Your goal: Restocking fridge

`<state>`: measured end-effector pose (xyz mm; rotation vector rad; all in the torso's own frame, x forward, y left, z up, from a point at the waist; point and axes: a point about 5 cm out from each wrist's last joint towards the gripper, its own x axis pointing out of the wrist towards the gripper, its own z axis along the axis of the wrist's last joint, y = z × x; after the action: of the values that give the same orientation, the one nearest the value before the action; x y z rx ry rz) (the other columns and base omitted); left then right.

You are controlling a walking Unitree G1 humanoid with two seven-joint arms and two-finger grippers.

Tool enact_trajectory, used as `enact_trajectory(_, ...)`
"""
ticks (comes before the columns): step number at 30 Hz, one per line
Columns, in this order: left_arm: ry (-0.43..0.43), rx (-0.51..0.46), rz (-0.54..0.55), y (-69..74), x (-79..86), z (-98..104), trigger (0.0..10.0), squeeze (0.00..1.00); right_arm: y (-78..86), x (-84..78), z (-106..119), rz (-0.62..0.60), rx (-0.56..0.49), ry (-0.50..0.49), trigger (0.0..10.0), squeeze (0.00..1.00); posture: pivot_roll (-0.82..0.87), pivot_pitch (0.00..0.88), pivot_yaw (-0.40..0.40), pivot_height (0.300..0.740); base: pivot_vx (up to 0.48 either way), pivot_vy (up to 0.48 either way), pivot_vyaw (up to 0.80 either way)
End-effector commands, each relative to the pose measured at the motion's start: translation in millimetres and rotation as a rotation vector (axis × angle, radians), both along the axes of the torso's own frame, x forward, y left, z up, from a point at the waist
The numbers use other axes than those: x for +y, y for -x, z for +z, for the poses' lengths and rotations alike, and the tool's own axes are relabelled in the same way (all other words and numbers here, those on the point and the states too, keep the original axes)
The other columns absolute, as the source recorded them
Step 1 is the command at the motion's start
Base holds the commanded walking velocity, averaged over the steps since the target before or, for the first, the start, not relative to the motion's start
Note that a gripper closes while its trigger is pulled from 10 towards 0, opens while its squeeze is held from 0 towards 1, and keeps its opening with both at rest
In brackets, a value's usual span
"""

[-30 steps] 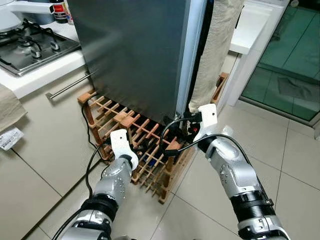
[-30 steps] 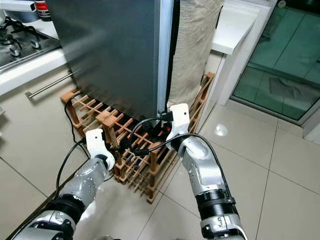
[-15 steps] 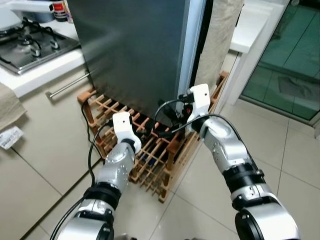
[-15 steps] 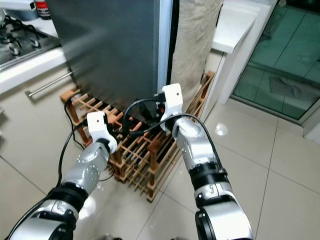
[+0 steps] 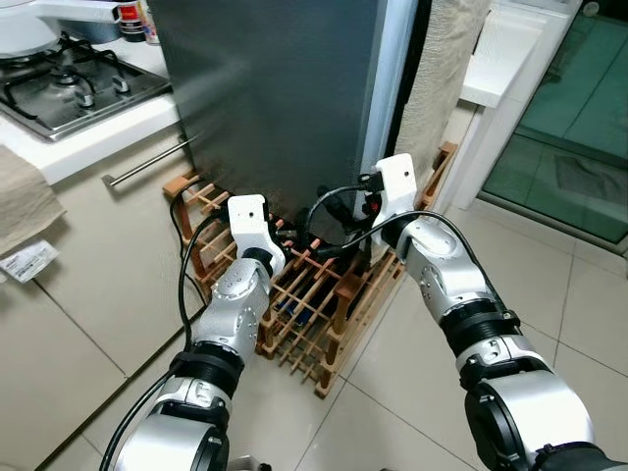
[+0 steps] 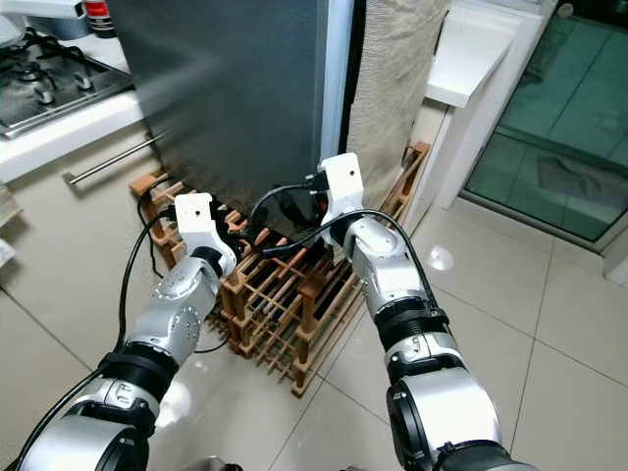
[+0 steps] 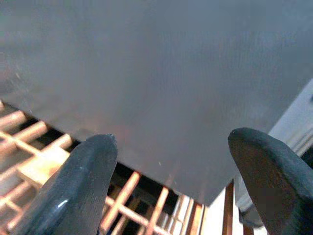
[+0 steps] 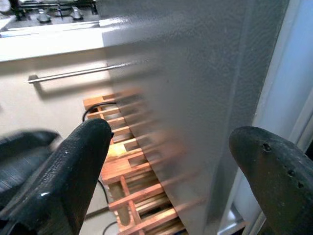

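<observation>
The fridge's grey door (image 5: 285, 88) stands straight ahead, its lower edge just above a wooden wine rack (image 5: 319, 309) on the floor. My left gripper (image 7: 171, 181) is open with nothing between its fingers, held low before the door's bottom edge over the rack. My right gripper (image 8: 168, 161) is also open and holds nothing. It is raised at the door's right edge, beside the white strip of the fridge door (image 5: 392, 108). Both arms, the left arm (image 5: 235, 304) and the right arm (image 5: 442, 275), reach forward over the rack. The fridge's inside is hidden.
A gas hob (image 5: 69, 88) sits on the white counter at the left, above a cabinet with a steel bar handle (image 5: 147, 165). A beige cloth (image 5: 437, 69) hangs right of the fridge. A white ledge (image 5: 500, 49) and green glass door (image 5: 579, 118) stand further right over tiled floor (image 5: 579, 304).
The left arm has risen and both arms have reached forward, from over the wine rack up to the fridge door's lower edge. The right gripper stayed at about the same height by the door's right edge.
</observation>
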<state>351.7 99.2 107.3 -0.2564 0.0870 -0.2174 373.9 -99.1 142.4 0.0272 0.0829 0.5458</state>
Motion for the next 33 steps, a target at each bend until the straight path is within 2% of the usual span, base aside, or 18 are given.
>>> enact_trajectory(1, -0.008, -0.078, -0.028, -5.1, -5.9, 17.9, 10.0, 0.0, -7.2, -35.9, 14.9, -0.134, -0.069, 0.012, 10.0, 0.0, -0.07, 0.0, -0.007, 0.74, 0.0, 0.0, 0.0)
enact_trajectory(6, -0.01, -0.077, -0.035, -4.9, -7.9, 17.3, 10.0, 0.0, -3.4, -56.0, 14.1, -0.176, -0.089, 0.037, 10.0, 0.0, -0.09, 0.0, -0.004, 0.74, 0.0, 0.0, 0.0)
enact_trajectory(7, -0.01, -0.077, -0.035, -4.9, -7.9, 17.3, 10.0, 0.0, -3.4, -56.0, 14.1, -0.176, -0.089, 0.037, 10.0, 0.0, -0.09, 0.0, -0.004, 0.74, 0.0, 0.0, 0.0)
enact_trajectory(9, -0.01, -0.076, -0.039, -4.8, -8.9, 17.1, 10.0, 0.0, 3.4, -74.4, 11.2, -0.214, -0.092, 0.055, 10.0, 0.0, -0.09, 0.0, -0.004, 0.74, 0.0, 0.0, 0.0)
enact_trajectory(11, -0.01, -0.076, -0.04, -4.8, -9.2, 17.1, 10.0, 0.0, 6.1, -81.0, 9.9, -0.228, -0.092, 0.062, 10.0, 0.0, -0.09, 0.0, -0.004, 0.74, 0.0, 0.0, 0.0)
enact_trajectory(12, -0.01, -0.075, -0.044, -4.6, -9.7, 16.8, 10.0, 0.0, 12.9, -94.0, 5.6, -0.252, -0.088, 0.087, 10.0, 0.0, -0.1, 0.0, -0.001, 0.74, 0.0, 0.0, 0.0)
enact_trajectory(13, -0.01, -0.075, -0.044, -4.6, -9.7, 16.8, 10.0, 0.0, 12.9, -94.0, 5.6, -0.252, -0.088, 0.087, 10.0, 0.0, -0.1, 0.0, -0.001, 0.74, 0.0, 0.0, 0.0)
enact_trajectory(14, -0.01, -0.074, -0.046, -4.4, -10.1, 16.5, 10.0, 0.0, 20.5, -108.4, 0.3, -0.284, -0.077, 0.108, 10.0, 0.0, -0.1, 0.0, -0.001, 0.74, 0.0, 0.0, 0.0)
enact_trajectory(15, -0.01, -0.074, -0.046, -4.4, -10.1, 16.5, 10.0, 0.0, 20.5, -108.4, 0.3, -0.284, -0.077, 0.108, 10.0, 0.0, -0.1, 0.0, -0.001, 0.74, 0.0, 0.0, 0.0)
enact_trajectory(17, -0.011, -0.072, -0.054, -3.8, -11.4, 15.4, 10.0, 0.0, 36.4, -135.8, -9.0, -0.367, -0.089, 0.211, 10.0, 0.0, -0.12, 0.0, 0.004, 0.74, 0.0, 0.0, 0.0)
enact_trajectory(19, -0.011, -0.072, -0.054, -3.8, -11.4, 15.4, 10.0, 0.0, 36.4, -135.8, -9.0, -0.367, -0.089, 0.211, 10.0, 0.0, -0.12, 0.0, 0.004, 0.74, 0.0, 0.0, 0.0)
enact_trajectory(20, -0.013, -0.073, -0.058, -3.5, -11.9, 15.1, 10.0, 0.0, 45.3, -155.5, -10.0, -0.501, -0.131, 0.306, 10.0, 0.0, -0.12, 0.0, 0.005, 0.74, 0.0, 0.0, 0.0)
enact_trajectory(21, -0.013, -0.073, -0.059, -3.5, -11.9, 15.1, 10.0, 0.0, 49.1, -164.8, -8.2, -0.591, -0.161, 0.364, 10.0, 0.0, -0.12, 0.0, 0.005, 0.74, 0.0, 0.0, 0.0)
enact_trajectory(22, -0.013, -0.073, -0.059, -3.5, -11.9, 15.1, 10.0, 0.0, 49.1, -164.8, -8.2, -0.591, -0.161, 0.364, 10.0, 0.0, -0.12, 0.0, 0.005, 0.74, 0.0, 0.0, 0.0)
enact_trajectory(23, -0.015, -0.073, -0.06, -3.5, -11.2, 15.1, 10.0, 0.0, 55.2, -172.7, -8.1, -0.69, -0.174, 0.362, 10.0, 0.0, -0.12, 0.0, 0.003, 0.74, 0.0, 0.0, 0.0)
enact_trajectory(26, -0.015, -0.072, -0.059, -3.1, -10.3, 14.6, 10.0, 0.0, 59.0, -166.1, -9.9, -0.688, -0.181, 0.345, 10.0, 0.0, -0.12, 0.0, 0.004, 0.74, 0.0, 0.0, 0.0)
enact_trajectory(30, -0.021, -0.063, -0.061, -2.6, -10.3, 12.3, 10.0, 0.0, 60.2, -127.6, -17.8, -0.535, -0.171, 0.185, 10.0, 0.0, -0.12, 0.0, 0.004, 0.74, 0.0, 0.0, 0.0)
enact_trajectory(33, -0.055, -0.052, -0.073, -2.5, -11.6, 9.5, 10.0, 0.0, 61.0, -110.0, -24.6, -0.468, -0.154, 0.166, 10.0, 0.0, -0.12, 0.0, 0.004, 0.74, 0.0, 0.0, 0.0)
